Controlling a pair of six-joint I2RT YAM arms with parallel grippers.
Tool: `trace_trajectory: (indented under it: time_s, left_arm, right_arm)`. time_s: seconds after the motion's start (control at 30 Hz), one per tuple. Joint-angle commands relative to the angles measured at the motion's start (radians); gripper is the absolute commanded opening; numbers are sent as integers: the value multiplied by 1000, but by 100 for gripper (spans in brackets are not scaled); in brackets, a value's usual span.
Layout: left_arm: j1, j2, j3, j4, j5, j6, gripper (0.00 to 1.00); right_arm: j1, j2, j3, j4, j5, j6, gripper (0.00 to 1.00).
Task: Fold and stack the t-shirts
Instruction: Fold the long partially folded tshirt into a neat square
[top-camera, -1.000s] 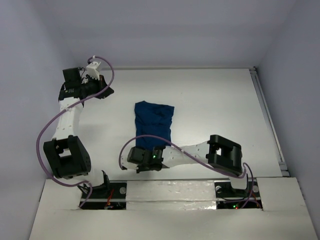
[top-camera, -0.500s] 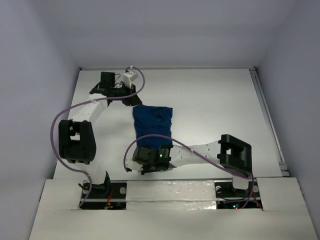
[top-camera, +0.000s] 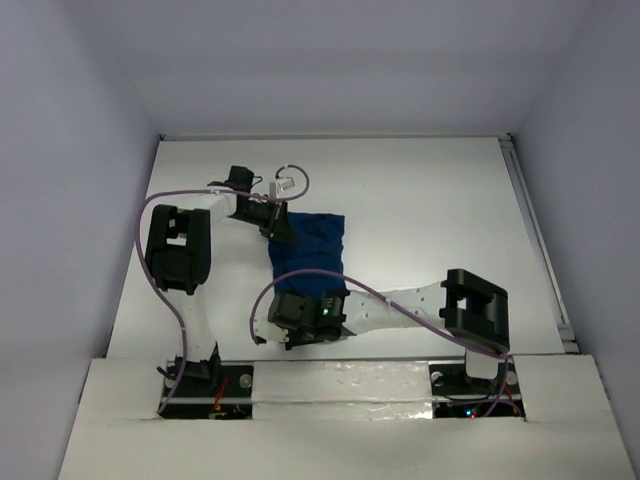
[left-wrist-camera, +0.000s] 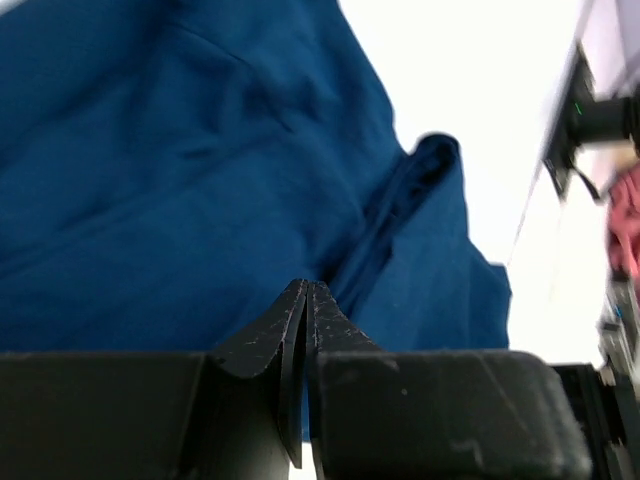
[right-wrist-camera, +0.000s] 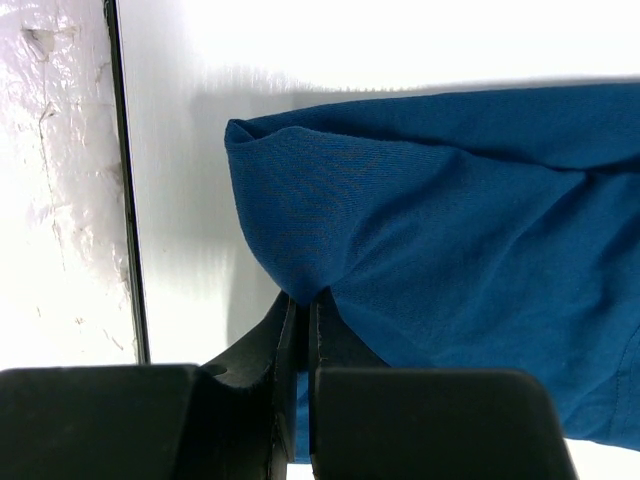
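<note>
**Navy t-shirt bunched mid-table, a gripper at each end**

T-shirt lies as a rumpled, roughly folded blue bundle on the white table, centre-left, no print showing. Right gripper is at the shirt's near edge, jaws clenched on a small fold of the cloth. Left gripper is at the far-left corner, jaws pressed fully together, tips against the fabric; can't tell if any cloth is pinched.

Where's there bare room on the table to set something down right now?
Bare table lies right of the shirt, out to the side rail, and along the back wall beyond it. Crowded: the left arm fills the left side, the right arm the near edge.
</note>
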Motion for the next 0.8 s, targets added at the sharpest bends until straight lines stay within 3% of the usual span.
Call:
trace_trajectory:
  time_s: [0.0,0.13,0.2,0.27,0.33,0.43,0.5,0.77]
  left_arm:
    - [-31,10,15,-120,104,130,0]
    - [-65,62,37,-300,134,290,0]
    - [-65,76,23,-286,118,283,0]
    - [-65,82,2,-190,69,192,0]
    - [-76,47,-64,-14,-65,40,0]
    - [-106,-22,-159,180,-292,-75,0]
    - [-106,-39,-193,227,-410,-119,0]
    - [-148,1,-179,188,-323,-98,0]
  right_arm:
    - [6,-35,3,12,14,-6,0]
    - [-3,-34,10,10,22,-6,0]
    - [-3,-35,13,7,19,-7,0]
    - [-3,-37,16,5,19,-9,0]
    - [-3,-38,19,5,25,-10,0]
    - [-12,-51,22,4,33,-13,0]
    - [-12,-58,25,-1,43,-18,0]
    - [-55,-117,108,-56,112,-56,0]
